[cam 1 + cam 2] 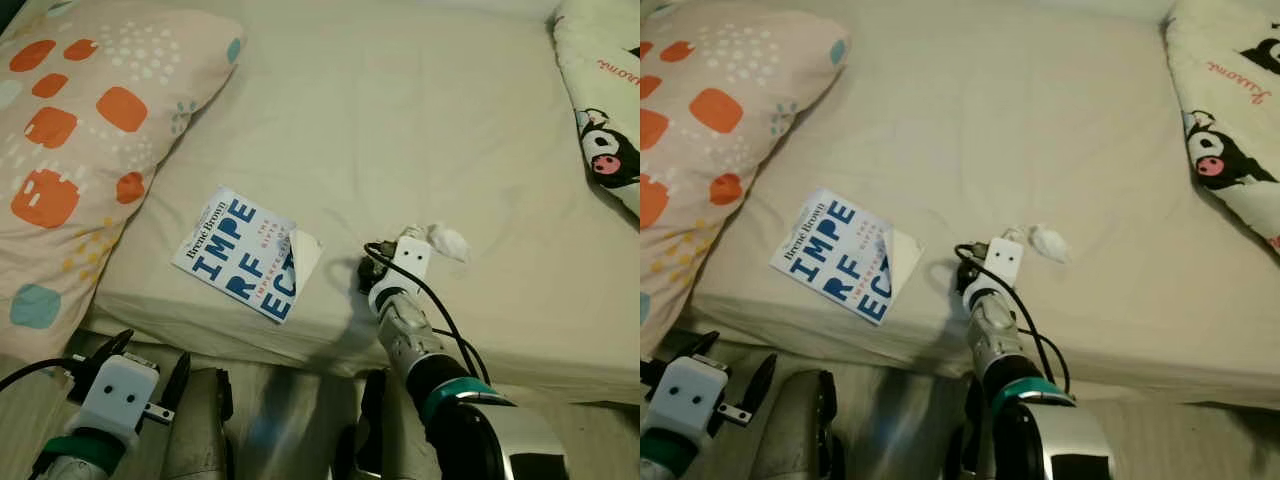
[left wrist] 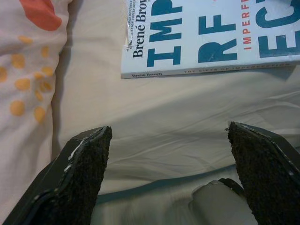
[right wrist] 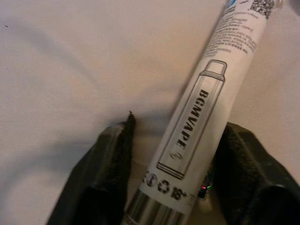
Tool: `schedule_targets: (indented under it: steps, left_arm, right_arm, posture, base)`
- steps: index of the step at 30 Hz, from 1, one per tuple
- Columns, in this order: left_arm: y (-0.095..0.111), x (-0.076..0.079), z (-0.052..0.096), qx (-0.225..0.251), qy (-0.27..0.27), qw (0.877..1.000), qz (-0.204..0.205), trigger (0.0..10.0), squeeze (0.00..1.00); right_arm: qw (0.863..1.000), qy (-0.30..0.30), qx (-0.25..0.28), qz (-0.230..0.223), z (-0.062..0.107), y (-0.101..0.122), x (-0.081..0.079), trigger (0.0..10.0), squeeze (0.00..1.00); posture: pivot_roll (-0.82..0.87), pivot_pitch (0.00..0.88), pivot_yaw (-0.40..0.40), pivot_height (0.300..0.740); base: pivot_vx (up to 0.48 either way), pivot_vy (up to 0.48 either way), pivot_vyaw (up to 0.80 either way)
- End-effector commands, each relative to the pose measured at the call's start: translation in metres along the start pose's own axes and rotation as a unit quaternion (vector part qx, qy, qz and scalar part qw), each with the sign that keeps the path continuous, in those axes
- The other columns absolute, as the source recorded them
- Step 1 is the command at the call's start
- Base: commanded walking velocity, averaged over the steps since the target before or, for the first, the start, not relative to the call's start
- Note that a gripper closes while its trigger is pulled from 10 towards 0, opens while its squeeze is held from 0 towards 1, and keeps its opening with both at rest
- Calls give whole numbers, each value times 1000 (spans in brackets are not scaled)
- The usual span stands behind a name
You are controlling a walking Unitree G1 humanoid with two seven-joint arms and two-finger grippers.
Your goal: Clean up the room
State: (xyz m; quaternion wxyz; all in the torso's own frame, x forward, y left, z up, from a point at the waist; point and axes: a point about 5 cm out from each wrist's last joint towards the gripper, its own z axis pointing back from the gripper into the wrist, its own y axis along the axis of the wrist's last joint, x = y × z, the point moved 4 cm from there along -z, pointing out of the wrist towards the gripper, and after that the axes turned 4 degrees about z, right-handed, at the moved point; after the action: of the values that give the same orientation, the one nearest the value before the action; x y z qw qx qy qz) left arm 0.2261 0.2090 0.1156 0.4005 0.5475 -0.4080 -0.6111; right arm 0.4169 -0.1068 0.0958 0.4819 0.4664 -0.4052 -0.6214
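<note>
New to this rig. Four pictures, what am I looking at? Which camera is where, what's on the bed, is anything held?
It is a humanoid robot tidying a room. The two wide pictures come from a stereo camera on its head, looking down at a bed. The other two come from cameras on each wrist, looking along that arm's two black fingers.

On the bed lie a blue-lettered book, a patterned pillow, a cartoon-print blanket and a small white crumpled scrap.

The right tool is out over the mattress, its fingers on either side of a white tube printed BGMVAPE; whether they clamp it is unclear. The left tool waits open at the bed's edge, pointing at the book.
</note>
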Motion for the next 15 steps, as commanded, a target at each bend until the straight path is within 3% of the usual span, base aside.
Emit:
schedule_targets:
  steps: [1, 13, 15]
  left_arm:
    - [-4, 4, 5, -15, -6, 1000, 3, 10000, 0]
    - [-11, 3, 3, -25, 2, 1000, 15, 10000, 0]
    - [-17, 5, -2, -28, 5, 999, 20, 10000, 0]
  right_arm:
    - [999, 0, -41, -6, 5, -24, 2, 0, 0]
    - [999, -4, -39, -2, 5, -25, 4, 0, 0]
    - [999, -8, -36, -11, 5, -24, 7, 0, 0]
  posture:
    - [289, 330, -17, 580]
    - [269, 304, -17, 580]
    - [234, 264, -31, 580]
  base:
    - [0, 0, 0]
    - [0, 0, 0]
    - [0, 0, 0]
